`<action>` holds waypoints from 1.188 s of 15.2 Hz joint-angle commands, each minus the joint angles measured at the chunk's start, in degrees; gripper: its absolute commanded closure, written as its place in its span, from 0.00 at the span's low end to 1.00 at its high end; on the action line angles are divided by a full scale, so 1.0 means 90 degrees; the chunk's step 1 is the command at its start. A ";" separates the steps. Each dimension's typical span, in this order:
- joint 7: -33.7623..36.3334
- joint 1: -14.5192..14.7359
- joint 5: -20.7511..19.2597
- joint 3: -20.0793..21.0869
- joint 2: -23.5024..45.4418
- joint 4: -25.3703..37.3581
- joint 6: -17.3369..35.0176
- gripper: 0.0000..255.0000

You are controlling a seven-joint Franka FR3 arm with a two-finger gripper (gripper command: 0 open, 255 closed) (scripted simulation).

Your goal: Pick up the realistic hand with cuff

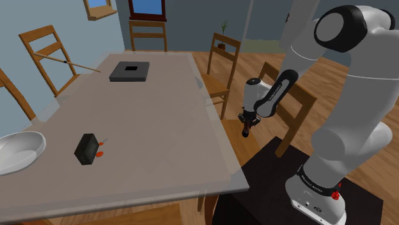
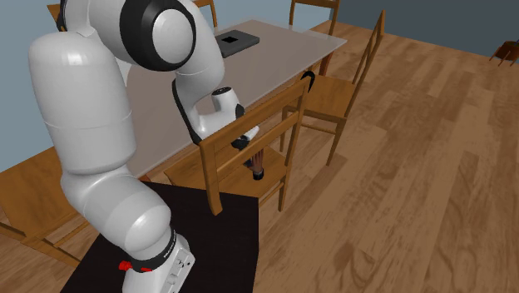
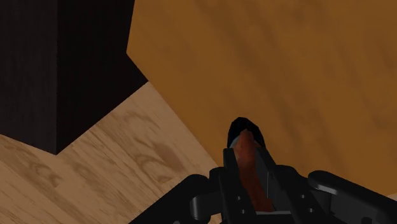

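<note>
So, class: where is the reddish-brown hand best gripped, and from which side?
Across its slim sides near the upper end, coming from above, as the gripper does now: the hand hangs long, narrow and roughly upright, so the jaws span it easily.

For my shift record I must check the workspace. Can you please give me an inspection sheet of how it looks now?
Surface: grey table.
Job's things: reddish-brown hand, off the table, over a chair seat; contact with the seat cannot be told.
Clutter: flat black box, small black box, white bowl, thin stick, all on the table.
Gripper: gripper shut on the hand.
Cables: nothing seen.
Surroundings: wooden chairs, wooden floor, blue wall.
</note>
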 commanded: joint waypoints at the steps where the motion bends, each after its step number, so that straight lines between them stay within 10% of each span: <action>1: 0.0007 0.0003 -0.0006 -0.0002 0.0007 0.0004 0.0003 1.00; 18: -0.1105 -0.0245 0.1190 0.0447 -0.1117 -0.0266 -0.0740 1.00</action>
